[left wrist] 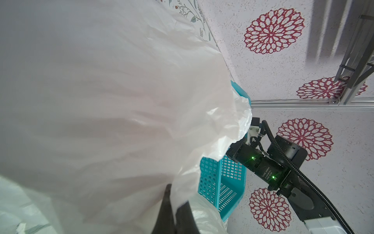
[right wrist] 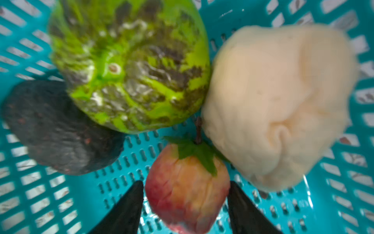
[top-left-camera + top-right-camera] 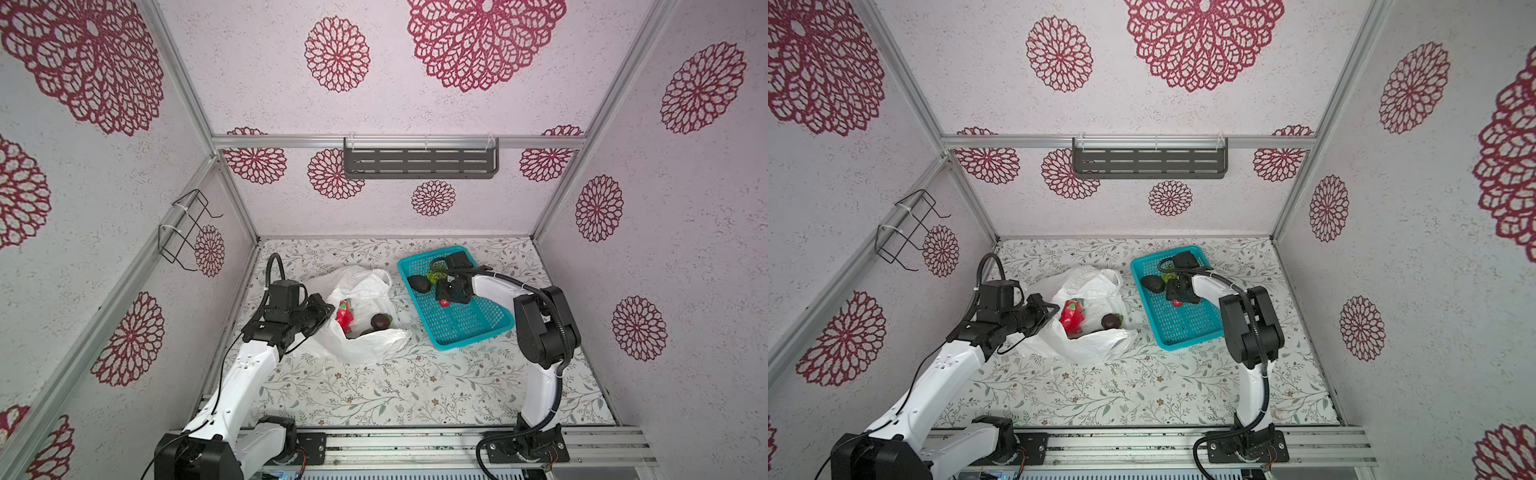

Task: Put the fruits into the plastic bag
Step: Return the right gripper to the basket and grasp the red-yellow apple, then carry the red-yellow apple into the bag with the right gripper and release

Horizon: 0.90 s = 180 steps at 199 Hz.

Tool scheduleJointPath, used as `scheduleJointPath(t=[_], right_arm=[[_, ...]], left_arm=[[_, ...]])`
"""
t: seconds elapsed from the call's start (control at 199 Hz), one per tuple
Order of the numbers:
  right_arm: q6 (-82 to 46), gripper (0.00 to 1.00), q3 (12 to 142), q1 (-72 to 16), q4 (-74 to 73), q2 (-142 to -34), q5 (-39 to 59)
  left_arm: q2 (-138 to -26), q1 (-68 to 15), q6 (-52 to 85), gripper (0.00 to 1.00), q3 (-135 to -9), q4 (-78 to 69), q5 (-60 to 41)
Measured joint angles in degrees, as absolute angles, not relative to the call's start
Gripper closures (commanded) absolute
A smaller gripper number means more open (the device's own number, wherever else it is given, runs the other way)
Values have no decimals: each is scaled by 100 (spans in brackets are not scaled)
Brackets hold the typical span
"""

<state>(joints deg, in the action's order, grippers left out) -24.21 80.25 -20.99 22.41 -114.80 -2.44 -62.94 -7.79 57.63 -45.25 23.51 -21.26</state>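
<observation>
Left gripper (image 3: 329, 310): fully closed on the near-left rim of the bag (image 3: 365, 291). The left wrist view shows its dark fingers (image 1: 165, 208) with white film pinched between them.

The bag lies crumpled on the table (image 3: 415, 386), left of centre, with its mouth held open. Inside it, in both top views:
- red-and-green piece (image 3: 344, 316), next to the gripped rim;
- purple ball (image 3: 380, 322), to its right.

Basket (image 3: 465, 328): just right of the bag and farther back, set askew.

Right gripper (image 2: 186, 182): lowered into the basket, jaws partly apart, one on each side of the strawberry (image 2: 186, 198). The blurred right wrist view does not show whether they press on it.

Beyond the strawberry on the basket floor lie the avocado (image 2: 58, 129), green ball (image 2: 129, 66) and beige lump (image 2: 279, 105). The green ball touches both its neighbours.
</observation>
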Motion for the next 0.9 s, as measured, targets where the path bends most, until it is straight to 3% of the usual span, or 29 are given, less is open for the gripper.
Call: scheduleJointPath(t=[0.115, 0.196, 0.477, 0.638, 0.904], right_arm=[[-2364, 62, 8034, -2102, 2145, -11498, -268], [-2362, 64, 7979, -2102, 2080, -11478, -255], [-2298, 64, 6849, -2241, 1619, -9907, 711], [-1975, 61, 6742, -2991, 1227, -9000, 1680], [-1673, 59, 7341, -4414, 1186, -9904, 3079]], left_arm=[[-6316, -779, 5758, 100, -4528, 2349, -2126], [-6357, -779, 5743, 100, -4528, 2342, -2130], [-6554, -779, 5721, 100, -4528, 2314, -2204], [-6604, -779, 5721, 100, -4528, 2274, -2235], [-6602, -784, 5725, 100, -4525, 2163, -2244]])
